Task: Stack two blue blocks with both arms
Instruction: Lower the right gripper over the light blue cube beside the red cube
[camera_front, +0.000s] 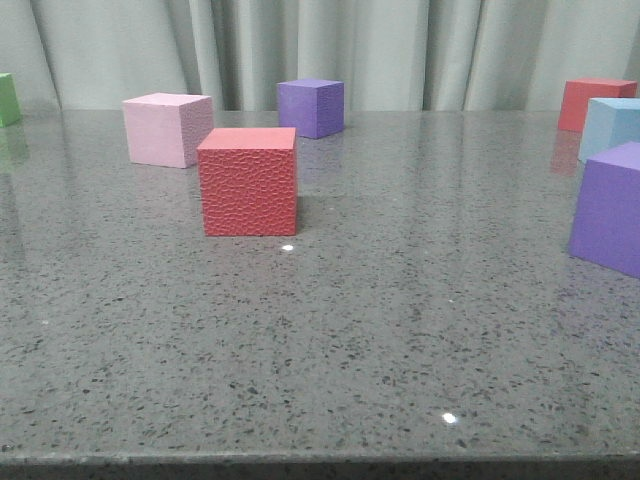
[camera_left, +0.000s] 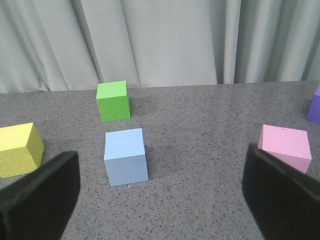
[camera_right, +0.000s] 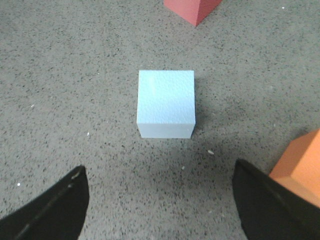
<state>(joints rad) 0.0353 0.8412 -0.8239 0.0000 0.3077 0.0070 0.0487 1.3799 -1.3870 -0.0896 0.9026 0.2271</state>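
One pale blue block (camera_left: 125, 156) stands on the table ahead of my left gripper (camera_left: 161, 192), a little to one side of the gap between the fingers. That gripper is open and empty. The other pale blue block (camera_right: 166, 103) stands ahead of my right gripper (camera_right: 160, 195), which is open and empty. In the front view only one blue block (camera_front: 612, 126) shows, at the right edge behind a purple cube (camera_front: 608, 208). Neither gripper shows in the front view.
In the front view a red cube (camera_front: 248, 180), a pink cube (camera_front: 166, 128), a purple cube (camera_front: 311, 107), a green cube (camera_front: 8, 99) and a far red cube (camera_front: 592, 101) stand on the table. A green cube (camera_left: 113, 100), a yellow cube (camera_left: 17, 149) and a pink cube (camera_left: 284, 146) surround the left gripper. An orange cube (camera_right: 299, 165) is beside the right finger.
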